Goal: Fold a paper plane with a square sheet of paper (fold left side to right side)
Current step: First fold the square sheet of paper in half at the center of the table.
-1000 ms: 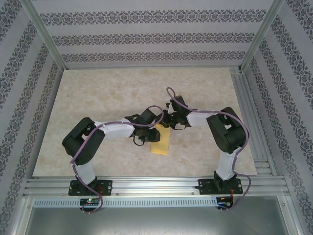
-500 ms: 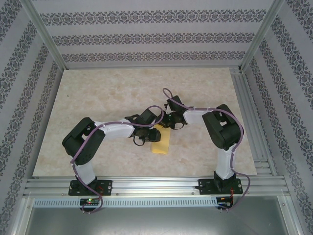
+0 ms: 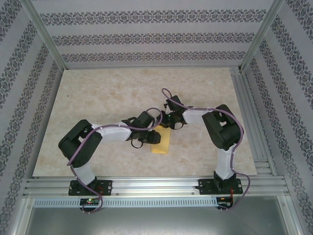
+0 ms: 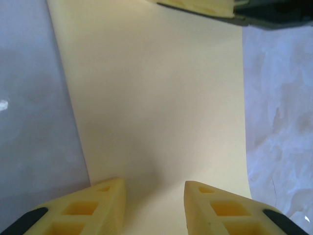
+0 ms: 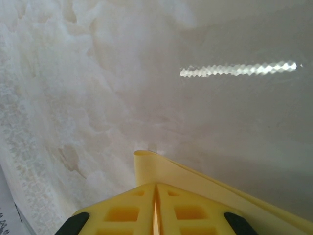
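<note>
The square sheet of paper [image 3: 162,145] is pale yellow and lies on the table as a narrow upright rectangle, not a paper plane. In the left wrist view the paper [image 4: 156,98] runs away from me. My left gripper [image 4: 152,183] is open, both fingertips low over its near end, nothing between them. From above, the left gripper [image 3: 155,137] sits at the sheet's left edge. My right gripper [image 5: 156,185] is shut on the paper's [image 5: 149,166] far end, whose edge curls up off the table. From above, the right gripper [image 3: 168,126] is at the sheet's top.
The marble-patterned table [image 3: 107,98] extends around the paper on all sides. Aluminium rails [image 3: 156,185] run along the near edge and the right side. Patterned walls enclose the back and both sides. The right gripper's fingers [image 4: 200,6] reach into the top of the left wrist view.
The right arm shifted slightly left, still pinching the paper. The left arm's elbow swung out to the left and its gripper edged along the sheet, its jaws a touch wider.
</note>
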